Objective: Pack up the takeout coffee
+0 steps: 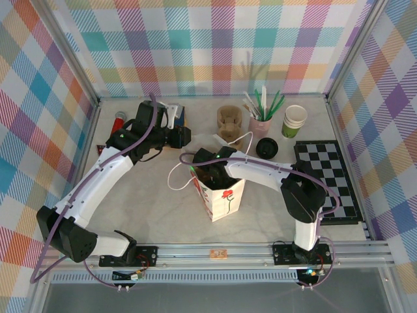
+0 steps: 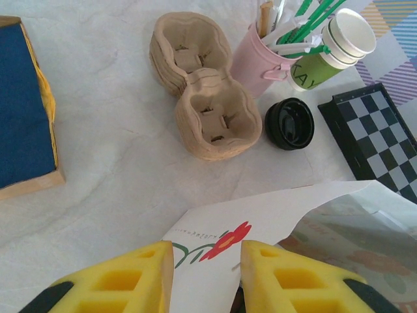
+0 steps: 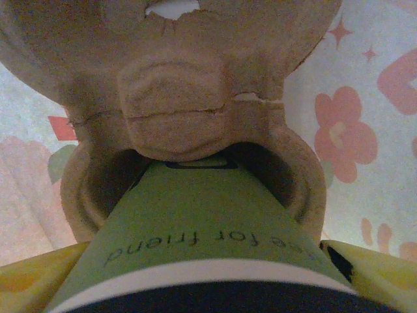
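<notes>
Right end effector (image 3: 208,264) pinches the takeout coffee (image 3: 195,222) inside the white paper bag (image 1: 225,195), its base in a pulp carrier (image 3: 195,98). Left end effector (image 2: 207,261), at the bag's 10 o'clock, stands partly spread over the counter (image 1: 150,189).

bag (image 1: 225,199) white, red flower | takeout coffee (image 3: 195,228) green | chessboard (image 1: 326,176) black-white checks | carrier (image 2: 202,91) tan | walls (image 1: 195,45) pastel plaid
</notes>
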`<state>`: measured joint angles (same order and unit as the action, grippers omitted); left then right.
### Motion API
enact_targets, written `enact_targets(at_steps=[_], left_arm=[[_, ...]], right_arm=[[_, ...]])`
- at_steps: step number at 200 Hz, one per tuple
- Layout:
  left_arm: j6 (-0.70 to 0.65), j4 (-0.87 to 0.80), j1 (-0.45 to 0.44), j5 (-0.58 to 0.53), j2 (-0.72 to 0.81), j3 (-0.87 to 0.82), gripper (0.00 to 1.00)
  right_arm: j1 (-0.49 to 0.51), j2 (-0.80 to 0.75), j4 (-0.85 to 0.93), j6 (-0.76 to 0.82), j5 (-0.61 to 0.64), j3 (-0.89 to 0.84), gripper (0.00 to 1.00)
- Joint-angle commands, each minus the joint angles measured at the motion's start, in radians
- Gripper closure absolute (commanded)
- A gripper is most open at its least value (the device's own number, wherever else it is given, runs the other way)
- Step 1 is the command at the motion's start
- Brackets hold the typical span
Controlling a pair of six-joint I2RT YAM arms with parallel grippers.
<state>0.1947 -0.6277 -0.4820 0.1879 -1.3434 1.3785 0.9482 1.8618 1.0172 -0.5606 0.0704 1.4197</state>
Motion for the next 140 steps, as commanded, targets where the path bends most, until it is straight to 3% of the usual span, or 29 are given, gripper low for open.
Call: enact_targets(at_steps=[1,140], left_arm=[[0.011,0.022,-0.009,-0.015,0.026,-0.012,0.67],[0.015,0.040,-0.009,-0.021,0.030,-0.027,0.67]], right_arm=[[-0.006,0.060,-0.061,0.009,0.013,-0.056,0.65],[-0.005,0.089,-0.124,-0.008,0.023,-0.100,0.65]])
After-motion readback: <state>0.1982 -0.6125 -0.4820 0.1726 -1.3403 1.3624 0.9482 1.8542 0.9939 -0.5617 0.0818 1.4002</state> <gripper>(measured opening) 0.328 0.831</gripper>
